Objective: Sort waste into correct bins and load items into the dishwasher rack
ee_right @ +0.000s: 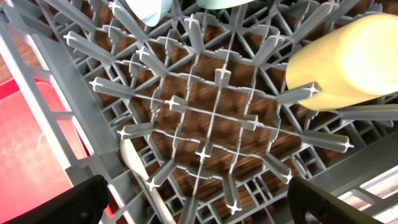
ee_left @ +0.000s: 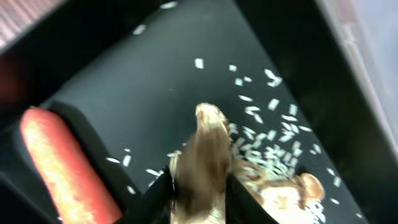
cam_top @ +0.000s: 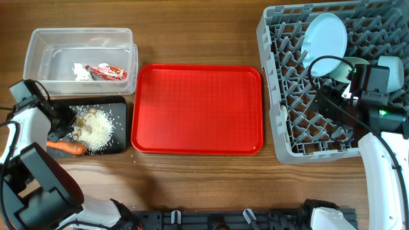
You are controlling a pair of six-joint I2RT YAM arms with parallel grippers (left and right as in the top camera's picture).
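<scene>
We see a plain red serving tray (cam_top: 198,108) on a brown wood-grain table (cam_top: 192,38). The rack (cam_top: 281,128) is grey, a lattice of pegs with the brown showing through, and in it sit a pale blue plate (cam_top: 324,37) and a yellow cup (ee_right: 348,59). The tub (cam_top: 33,61) is clear and holds a white tissue (cam_top: 80,71) and a red wrapper (cam_top: 108,72) with pale print. On the black tray (cam_top: 120,144) we see whitish rice (cam_top: 101,131), an orange carrot (cam_top: 67,147) and a brownish lump (ee_left: 208,162).

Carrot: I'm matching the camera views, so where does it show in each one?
Overhead: carrot at lower left, in the black tray's front-left corner.
Left wrist: carrot at lower left, running diagonally.
Right wrist: not in it.
Shared landmark: rice scraps on the black tray.
</scene>
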